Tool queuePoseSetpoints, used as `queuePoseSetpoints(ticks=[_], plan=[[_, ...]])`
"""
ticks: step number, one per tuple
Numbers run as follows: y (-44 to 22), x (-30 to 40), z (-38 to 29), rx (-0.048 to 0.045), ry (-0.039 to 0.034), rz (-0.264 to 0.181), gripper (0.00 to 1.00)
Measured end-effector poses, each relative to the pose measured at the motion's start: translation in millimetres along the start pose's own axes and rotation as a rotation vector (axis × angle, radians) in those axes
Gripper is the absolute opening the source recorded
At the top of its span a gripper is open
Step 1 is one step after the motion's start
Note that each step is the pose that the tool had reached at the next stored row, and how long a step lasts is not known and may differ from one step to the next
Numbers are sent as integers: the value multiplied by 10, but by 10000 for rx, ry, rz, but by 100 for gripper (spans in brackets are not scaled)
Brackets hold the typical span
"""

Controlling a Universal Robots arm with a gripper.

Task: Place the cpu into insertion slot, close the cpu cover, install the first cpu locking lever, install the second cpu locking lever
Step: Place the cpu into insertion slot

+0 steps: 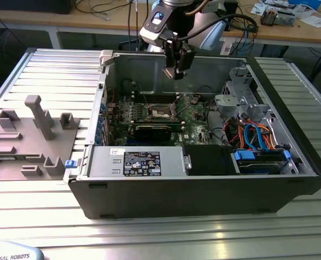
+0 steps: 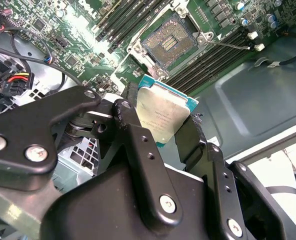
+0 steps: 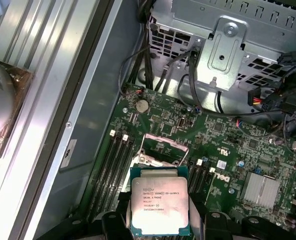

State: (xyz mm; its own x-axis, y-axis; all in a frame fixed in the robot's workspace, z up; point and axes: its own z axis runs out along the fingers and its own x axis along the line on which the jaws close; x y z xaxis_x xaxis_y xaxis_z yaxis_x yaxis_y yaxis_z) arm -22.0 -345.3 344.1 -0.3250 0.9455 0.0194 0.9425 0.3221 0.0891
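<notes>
cpu (image 3: 159, 201), silver top up, in pincer (image 2: 160, 125) above insertion slot (image 2: 170, 44)

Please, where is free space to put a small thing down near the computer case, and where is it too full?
Free: the slatted table on the camera's side of the computer case, and beyond the grey fixture. Crowded: inside the case, around the cables and motherboard.

In the second wrist view the cpu (image 2: 163, 112) (image 3: 159, 202) has its gripped edges hidden behind the black fingers (image 2: 133, 135) of the gripper (image 2: 160, 127) (image 1: 175, 67), and in the first wrist view it covers part of the insertion slot (image 3: 160, 150). In the exterior view the arm is cut off at twelve o'clock and the grey fixture block (image 1: 25, 141) at nine o'clock. What the gripper carries there is too small to tell.
</notes>
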Motion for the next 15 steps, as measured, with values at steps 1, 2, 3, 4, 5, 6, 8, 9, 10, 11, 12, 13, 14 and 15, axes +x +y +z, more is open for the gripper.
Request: queuePoseSetpoints(ticks=[1,2,3,4,5,6,8,9,10,11,12,13,14,15], plan=[[0,0,0,0,-2,14,54],[0,0,0,0,-3,27,54],[0,0,0,-1,-4,39,54],[0,0,0,-2,-5,54,54],[0,0,0,-2,-7,71,54],[0,0,0,-2,-8,82,54],[0,0,0,-2,-10,111,54],[0,0,1,-3,-12,129,54],[0,0,1,-3,-14,149,54],[0,0,1,-3,-15,162,54],[0,0,1,-3,-16,175,54],[0,0,1,-4,-18,190,54],[0,0,1,-4,-18,201,54],[0,0,1,-4,-20,219,54]])
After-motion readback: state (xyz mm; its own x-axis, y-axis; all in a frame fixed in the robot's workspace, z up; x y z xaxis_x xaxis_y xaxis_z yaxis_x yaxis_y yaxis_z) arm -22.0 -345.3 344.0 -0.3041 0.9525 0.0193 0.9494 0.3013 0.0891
